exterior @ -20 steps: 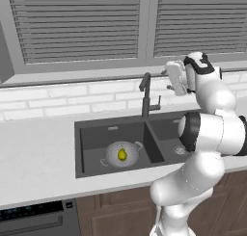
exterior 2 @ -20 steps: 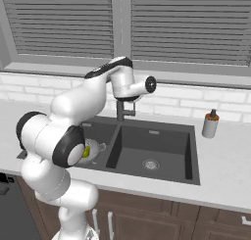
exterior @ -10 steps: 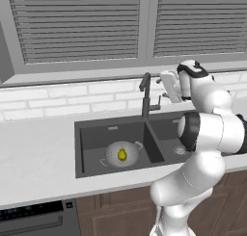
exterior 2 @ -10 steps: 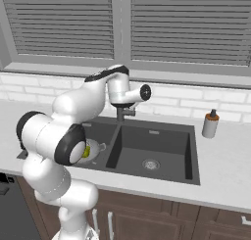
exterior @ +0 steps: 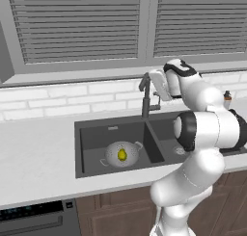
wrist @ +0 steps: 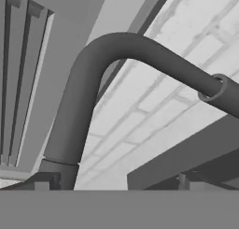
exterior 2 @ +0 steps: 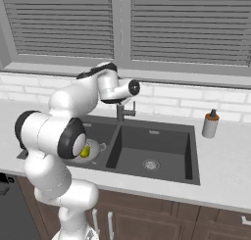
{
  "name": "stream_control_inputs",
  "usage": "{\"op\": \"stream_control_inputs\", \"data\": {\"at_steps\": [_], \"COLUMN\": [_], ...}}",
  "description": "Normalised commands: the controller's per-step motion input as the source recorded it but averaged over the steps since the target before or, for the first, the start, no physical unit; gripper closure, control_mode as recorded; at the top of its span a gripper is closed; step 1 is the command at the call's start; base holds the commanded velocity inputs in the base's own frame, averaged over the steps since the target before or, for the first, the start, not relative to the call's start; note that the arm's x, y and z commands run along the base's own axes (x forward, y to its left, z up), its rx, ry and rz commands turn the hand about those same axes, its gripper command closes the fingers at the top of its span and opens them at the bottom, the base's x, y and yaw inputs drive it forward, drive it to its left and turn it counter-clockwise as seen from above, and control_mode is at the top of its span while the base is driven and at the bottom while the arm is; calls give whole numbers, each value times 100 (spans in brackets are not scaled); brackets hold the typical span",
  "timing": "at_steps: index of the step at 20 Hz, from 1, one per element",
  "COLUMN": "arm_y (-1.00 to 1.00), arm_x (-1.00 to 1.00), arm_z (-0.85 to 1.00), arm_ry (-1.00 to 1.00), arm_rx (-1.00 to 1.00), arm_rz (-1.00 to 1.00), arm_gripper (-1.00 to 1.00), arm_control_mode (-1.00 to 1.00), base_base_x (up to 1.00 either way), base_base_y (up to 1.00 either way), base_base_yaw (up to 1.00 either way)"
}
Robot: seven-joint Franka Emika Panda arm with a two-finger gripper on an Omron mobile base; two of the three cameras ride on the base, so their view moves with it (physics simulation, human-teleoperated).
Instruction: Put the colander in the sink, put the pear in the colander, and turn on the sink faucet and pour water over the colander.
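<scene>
Now sitting low in the left basin of the dark grey rectangular double-basin sink (exterior: 112,128), centre of the left base view: round silver-grey perforated metal colander (exterior: 121,154) with two loop handles. Holds the small yellow-green pear (exterior: 122,155) at its middle. Seen again in the right base view at centre left, colander (exterior 2: 94,147) and pear (exterior 2: 85,152) partly hidden behind the robot's white elbow.

Rising from the sink's back edge just above the divider between the basins: tall dark grey gooseneck faucet (exterior: 144,96), small side lever pointing right. No light-blue stream visible under the spout.

Pressed up close beside the faucet's top, in the upper middle of the left base view: white hand carrying the pincer (exterior: 157,84), right next to the curved spout; contact cannot be told. Fingers hidden in both base views, but two fingertips show above the flat grey band at the bottom of the hand view, spread wide apart.

Very close in the hand view: curved spout of the faucet (wrist: 88,92), arching from lower left to right edge, white brick wall (wrist: 154,116) behind.

Elsewhere: small grey bottle with an orange top (exterior 2: 211,124) standing on the pale grey desk (exterior 2: 225,170) right of the sink, well apart from the faucet. Grey slatted window blinds (exterior: 77,23) across the top. Brown cabinet doors (exterior 2: 147,219) below the desk.
</scene>
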Motion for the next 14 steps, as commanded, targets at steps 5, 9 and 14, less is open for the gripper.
{"op": "stream_control_inputs", "data": {"at_steps": [5,9,14], "arm_y": [44,40,-39], "arm_x": [40,53,-38], "arm_z": [0,0,15], "arm_ry": [0,0,-1], "arm_rx": [-8,-8,4], "arm_rz": [0,0,-4], "arm_gripper": [-100,-100,-100], "arm_control_mode": [-100,-100,-100], "base_base_x": [0,0,0], "base_base_y": [0,0,0], "base_base_yaw": [0,0,0]}}
